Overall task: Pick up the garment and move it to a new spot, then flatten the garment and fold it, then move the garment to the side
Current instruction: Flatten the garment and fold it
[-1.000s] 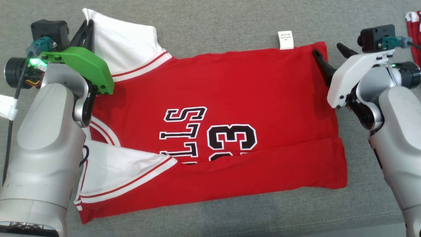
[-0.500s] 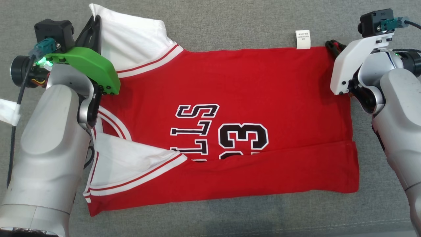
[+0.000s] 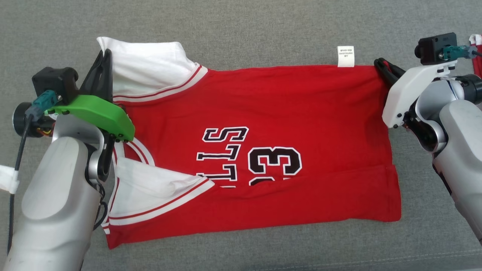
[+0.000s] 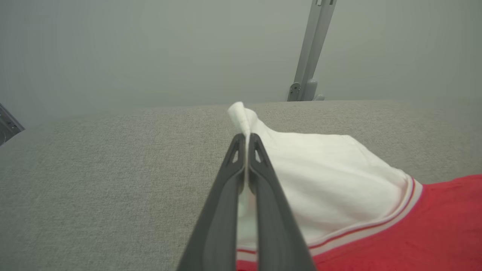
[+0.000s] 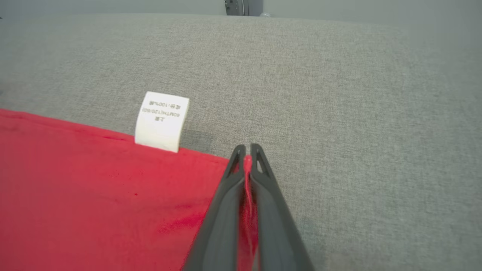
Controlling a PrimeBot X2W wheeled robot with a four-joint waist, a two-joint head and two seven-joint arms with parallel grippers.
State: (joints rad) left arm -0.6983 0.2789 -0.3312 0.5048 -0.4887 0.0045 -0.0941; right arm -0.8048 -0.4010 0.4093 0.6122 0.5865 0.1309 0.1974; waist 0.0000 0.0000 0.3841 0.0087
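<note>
Shirt (image 3: 263, 113) lies flat on the grey padded surface (image 3: 241, 22), mid-frame in the head view. It lies sideways, collar end left, hem right. Red body, white sleeves with red-striped seams, black "LLS" and "3" print face up.

The near long edge is folded over onto the body, and the fold covers the near part of the print. Near sleeve (image 3: 150, 186) is turned in over the red body at the near-left corner.

Left gripper (image 3: 106, 54): fingers clamped together on the far sleeve (image 3: 150, 71) at its far-left corner. The left wrist view shows white cloth pinched between the two fingers, with a tip poking out past them. The cloth peaks up at the pinch.

Right gripper (image 3: 379, 63): fingers clamped on the far-right corner of the hem. The right wrist view shows a sliver of red cloth between them.

White care label (image 3: 345, 56) sticks out of the far edge, just left of that grip, flat on the grey surface. The far edge runs fairly straight between the two grips. The near-right corner lies flat, well apart from both grippers.

Extras:
- Red-and-white cloth (image 3: 476, 52) at the far-right edge of the head view, past the right wrist camera. Can't tell what it is.
- Grey metal post (image 4: 312, 49) stands beyond the far side of the surface in the left wrist view.
</note>
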